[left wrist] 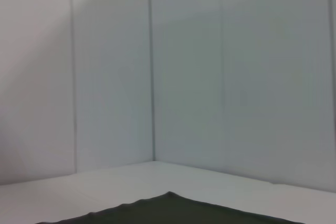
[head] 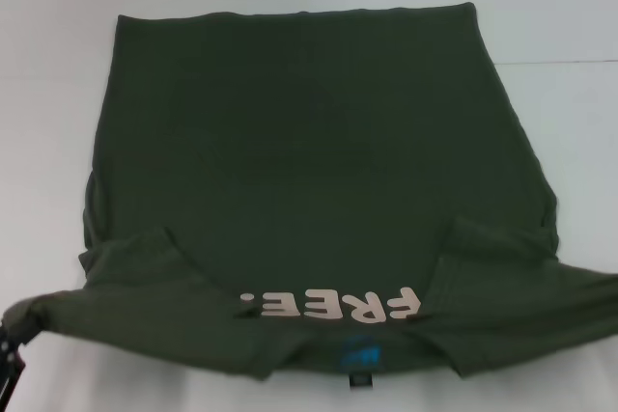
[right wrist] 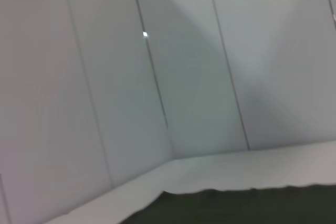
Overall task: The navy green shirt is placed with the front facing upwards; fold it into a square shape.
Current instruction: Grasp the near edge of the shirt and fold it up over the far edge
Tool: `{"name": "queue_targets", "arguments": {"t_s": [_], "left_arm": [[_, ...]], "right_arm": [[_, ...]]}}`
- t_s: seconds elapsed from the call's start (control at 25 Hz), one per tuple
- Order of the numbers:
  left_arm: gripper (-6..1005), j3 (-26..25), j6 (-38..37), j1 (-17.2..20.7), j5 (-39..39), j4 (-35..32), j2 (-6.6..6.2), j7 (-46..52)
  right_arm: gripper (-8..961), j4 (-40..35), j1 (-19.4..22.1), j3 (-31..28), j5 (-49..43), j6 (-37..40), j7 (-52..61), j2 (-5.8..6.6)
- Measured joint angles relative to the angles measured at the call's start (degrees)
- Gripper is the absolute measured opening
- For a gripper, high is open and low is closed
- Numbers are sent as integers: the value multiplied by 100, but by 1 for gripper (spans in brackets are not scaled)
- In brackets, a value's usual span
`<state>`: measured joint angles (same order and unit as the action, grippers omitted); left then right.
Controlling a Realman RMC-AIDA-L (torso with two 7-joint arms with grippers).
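Note:
The navy green shirt [head: 309, 161] lies spread on the white table [head: 58, 65], collar and blue label [head: 359, 354] nearest me. The chest is uncovered, and the cream letters [head: 333, 306] show upside down near the collar. Both sleeves stretch sideways at the near edge. The left sleeve [head: 87, 301] is drawn to a bunched point at my left gripper [head: 12, 340] in the bottom left corner, which is shut on it. The right sleeve [head: 570, 301] runs off the right edge, and my right gripper is out of view. Dark cloth [left wrist: 173, 211] [right wrist: 252, 205] shows low in both wrist views.
White table surface surrounds the shirt on the far side and both sides. Pale panelled walls [left wrist: 210, 77] [right wrist: 184, 77] stand behind the table in the wrist views.

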<state>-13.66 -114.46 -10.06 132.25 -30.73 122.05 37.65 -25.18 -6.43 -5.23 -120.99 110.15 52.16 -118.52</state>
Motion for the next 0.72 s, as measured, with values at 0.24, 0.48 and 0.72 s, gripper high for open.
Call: {"name": "queue_targets", "arguments": {"t_s": [0.24, 0.48, 0.72], "left_arm": [[28, -229, 611, -277, -67, 303, -20, 111], [34, -425, 1643, -722, -92, 605, -15, 237], [49, -487, 2659, -1198, -416, 820, 28, 225]], "right_arm": [[42, -2, -358, -21, -5, -629, 333, -5], [42, 2, -820, -7, 11, -1320, 665, 25], [42, 7, -1323, 0, 9, -1980, 748, 28]]}}
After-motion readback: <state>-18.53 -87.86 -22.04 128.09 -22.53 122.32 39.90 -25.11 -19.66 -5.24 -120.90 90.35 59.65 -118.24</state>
